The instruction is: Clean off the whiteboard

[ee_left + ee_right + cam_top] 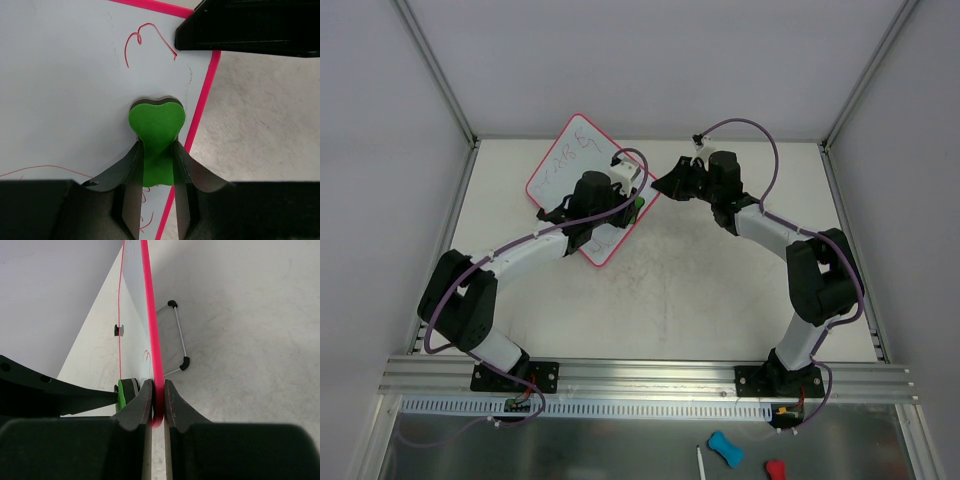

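The whiteboard [563, 162] is at the far-left part of the tabletop [720, 300], close to the far edge and nearer the left edge than the right. Seen from above it sits cornerwise, its pink-red rim running diagonal to the tabletop's edges, one corner toward the far edge and one toward the near edge. It is close to square, so no long axis can be told. It is propped off the tabletop on a wire stand [178, 335] behind it, with the written face turned up and to the left. Thin red scribbles [150, 40] remain on the face. The left claw [156, 150] is closed on the stem of a green eraser [156, 122], whose heart-shaped head lies against the board just inside the right-hand rim. The right claw [158, 390] is nipped tight on that same rim, one finger on each face of the board. The two claws are just beside each other at this edge. Open tabletop lies to the near side and to the right; room is tight toward the far and left edges, where walls rise.
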Action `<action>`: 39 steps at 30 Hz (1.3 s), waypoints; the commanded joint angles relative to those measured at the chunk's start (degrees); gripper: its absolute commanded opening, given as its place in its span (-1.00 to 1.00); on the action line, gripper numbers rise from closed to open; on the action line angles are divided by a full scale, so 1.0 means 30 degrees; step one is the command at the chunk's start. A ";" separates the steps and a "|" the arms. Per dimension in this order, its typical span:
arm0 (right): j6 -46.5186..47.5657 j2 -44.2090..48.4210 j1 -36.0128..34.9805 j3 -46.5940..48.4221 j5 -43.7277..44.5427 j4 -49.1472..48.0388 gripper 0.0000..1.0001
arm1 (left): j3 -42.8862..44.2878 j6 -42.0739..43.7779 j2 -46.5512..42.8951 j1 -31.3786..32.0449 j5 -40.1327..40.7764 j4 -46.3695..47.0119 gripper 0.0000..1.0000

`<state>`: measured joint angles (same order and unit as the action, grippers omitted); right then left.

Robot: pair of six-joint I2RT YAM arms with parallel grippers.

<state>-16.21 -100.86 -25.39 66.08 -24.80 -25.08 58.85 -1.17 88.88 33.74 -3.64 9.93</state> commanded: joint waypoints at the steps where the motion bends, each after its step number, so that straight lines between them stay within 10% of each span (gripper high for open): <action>1: 0.0744 0.0192 -0.1440 0.0003 -0.1373 -0.0107 -1.00 | 0.0568 0.0799 0.0811 0.0737 -0.0194 -0.0352 -1.00; 39: 0.0803 0.0075 -0.1674 -0.0026 -0.1285 -0.0077 -1.00 | 0.6751 -0.0021 0.4738 0.0737 0.5757 -0.5538 -1.00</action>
<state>-15.73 -100.99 -25.61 65.98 -22.65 -25.02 78.67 -0.86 98.87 37.19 8.03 -6.66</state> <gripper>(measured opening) 0.100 0.249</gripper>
